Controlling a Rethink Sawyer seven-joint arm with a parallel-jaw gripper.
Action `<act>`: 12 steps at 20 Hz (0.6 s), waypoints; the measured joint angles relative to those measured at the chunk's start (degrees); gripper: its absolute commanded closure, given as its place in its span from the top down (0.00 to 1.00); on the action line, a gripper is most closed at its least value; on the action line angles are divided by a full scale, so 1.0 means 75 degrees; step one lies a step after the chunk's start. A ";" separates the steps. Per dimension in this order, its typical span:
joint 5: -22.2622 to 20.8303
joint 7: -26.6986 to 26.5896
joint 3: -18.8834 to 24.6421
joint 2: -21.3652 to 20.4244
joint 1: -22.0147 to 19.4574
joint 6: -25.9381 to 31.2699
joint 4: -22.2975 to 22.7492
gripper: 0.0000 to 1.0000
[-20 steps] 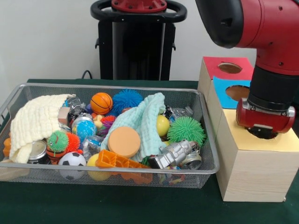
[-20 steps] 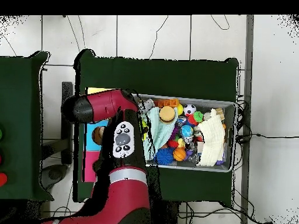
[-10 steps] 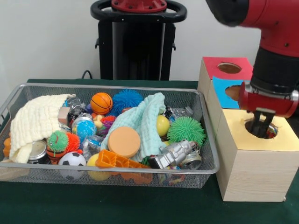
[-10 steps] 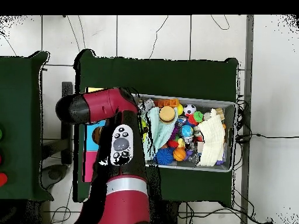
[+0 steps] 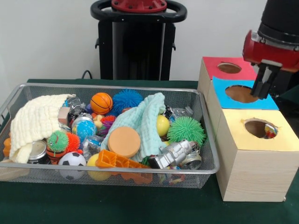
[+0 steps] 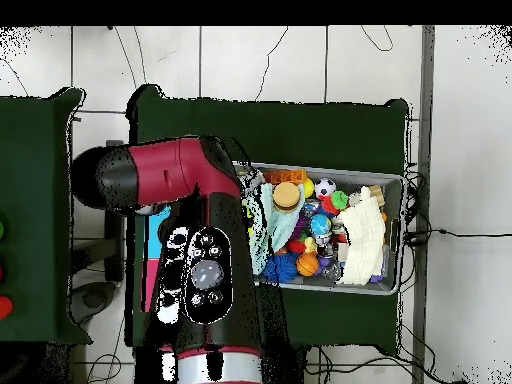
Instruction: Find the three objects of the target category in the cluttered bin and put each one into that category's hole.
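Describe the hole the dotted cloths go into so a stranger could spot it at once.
Three wooden boxes stand in a row beside the wire bin. The hole is in the one nearest the camera, a rough-edged round opening. Its box has a yellow top; the others have blue and red tops.

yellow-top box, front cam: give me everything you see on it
The yellow-top box has pale wood sides and a flat yellow top with a rough-edged round hole. Something with multicolour specks shows inside at the hole's right edge. It stands upright on the dark green table, nearest the camera of three boxes, beside the bin. The gripper hangs above, clear of it.
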 measured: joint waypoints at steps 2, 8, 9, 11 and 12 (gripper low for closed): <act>0.0008 0.0000 0.0004 -0.0149 -0.0102 0.0043 -0.0012 0.00; -0.0016 0.0000 0.0008 -0.0344 -0.0570 0.0044 -0.0242 0.00; -0.0017 0.0000 0.0009 -0.0347 -0.0625 0.0044 -0.0288 0.00; -0.0027 0.0000 0.0008 -0.0310 -0.0851 0.0044 -0.0555 0.00; -0.0034 0.0000 0.0008 -0.0268 -0.0911 0.0044 -0.0678 0.00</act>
